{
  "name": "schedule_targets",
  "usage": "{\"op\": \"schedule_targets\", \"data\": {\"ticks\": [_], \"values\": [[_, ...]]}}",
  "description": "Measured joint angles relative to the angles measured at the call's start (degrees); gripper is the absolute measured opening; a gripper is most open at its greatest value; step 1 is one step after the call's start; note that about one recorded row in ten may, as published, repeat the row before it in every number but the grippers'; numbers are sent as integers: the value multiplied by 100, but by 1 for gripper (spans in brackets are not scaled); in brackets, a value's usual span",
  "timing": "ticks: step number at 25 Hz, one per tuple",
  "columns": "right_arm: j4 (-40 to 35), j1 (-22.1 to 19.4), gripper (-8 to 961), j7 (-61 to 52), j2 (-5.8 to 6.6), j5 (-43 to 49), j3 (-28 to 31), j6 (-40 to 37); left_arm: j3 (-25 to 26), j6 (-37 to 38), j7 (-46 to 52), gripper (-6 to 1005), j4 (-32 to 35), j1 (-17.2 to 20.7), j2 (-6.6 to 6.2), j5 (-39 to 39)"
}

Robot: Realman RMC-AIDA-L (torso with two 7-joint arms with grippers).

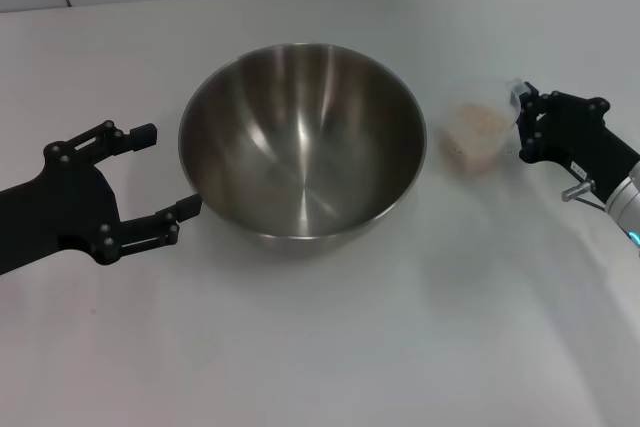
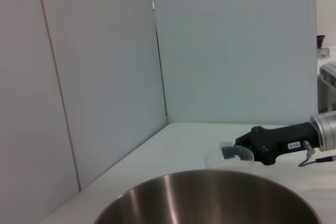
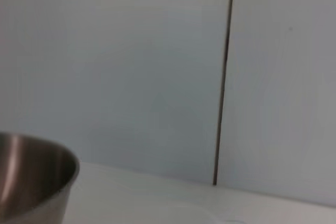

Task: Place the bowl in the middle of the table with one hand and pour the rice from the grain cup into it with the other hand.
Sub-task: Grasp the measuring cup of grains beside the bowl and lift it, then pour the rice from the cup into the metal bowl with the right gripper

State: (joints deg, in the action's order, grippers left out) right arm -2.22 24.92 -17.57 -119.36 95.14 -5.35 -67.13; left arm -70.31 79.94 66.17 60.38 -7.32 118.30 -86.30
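The steel bowl [image 1: 300, 147] stands upright in the middle of the white table [image 1: 330, 347]. My left gripper [image 1: 170, 169] is open just left of the bowl, with its near fingertip close to the bowl's wall and nothing in it. The clear grain cup [image 1: 478, 127] stands right of the bowl with the rice [image 1: 472, 132] inside. My right gripper [image 1: 520, 125] is at the cup's right rim and looks pinched on it. The left wrist view shows the bowl's rim [image 2: 210, 192] and the right gripper [image 2: 234, 151] at the cup [image 2: 223, 155]. The right wrist view shows the bowl's edge [image 3: 31, 182].
A pale wall with a dark vertical seam [image 2: 157, 51] runs along the table's far side. Bare tabletop lies in front of the bowl and behind it [image 1: 300, 7].
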Motion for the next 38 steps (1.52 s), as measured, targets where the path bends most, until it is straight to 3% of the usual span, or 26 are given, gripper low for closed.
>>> {"op": "schedule_targets", "data": {"ticks": [8, 9, 13, 14, 15, 17, 18, 19, 20, 21, 22, 25, 38], "values": [[-34, -150, 12, 2, 0, -6, 607, -898, -2, -6, 86, 860, 25, -33, -2, -31], [-31, -173, 12, 126, 0, -6, 725, -1434, -3, -8, 97, 860, 41, -33, 2, -71], [121, -128, 11, 814, -6, -7, 762, -2285, -1, -43, 235, 860, 146, -52, 21, -312], [392, -26, 11, 1637, -12, -6, 764, -2703, -16, -74, 283, 860, 186, -61, 23, -363], [392, -26, 11, 1637, -12, -6, 764, -2703, -16, -74, 283, 860, 186, -61, 23, -363], [735, 113, 11, 2782, -12, -4, 767, -2866, -24, -93, 308, 859, 225, -62, 23, -373], [896, 179, 11, 3436, -13, 0, 762, -2853, -26, -96, 348, 859, 254, -66, 22, -378], [1248, 300, 11, 4953, -16, 25, 733, -2744, -25, -97, 382, 859, 272, -71, 19, -386], [1248, 300, 11, 4953, -16, 25, 733, -2744, -25, -97, 382, 859, 272, -71, 19, -386], [1593, 381, 11, 6417, -19, 35, 705, -2585, -26, -97, 445, 859, 306, -84, 19, -416], [1593, 381, 11, 6417, -19, 35, 705, -2585, -26, -97, 445, 859, 306, -84, 19, -416], [2099, 488, 12, 8851, -26, 85, 686, -2272, -28, -242, 785, 859, 534, -145, 23, -724], [2424, 531, 12, 12939, -52, 1115, 709, -1859, -118, -380, 1055, 860, 584, -291, 23, -897]]}}
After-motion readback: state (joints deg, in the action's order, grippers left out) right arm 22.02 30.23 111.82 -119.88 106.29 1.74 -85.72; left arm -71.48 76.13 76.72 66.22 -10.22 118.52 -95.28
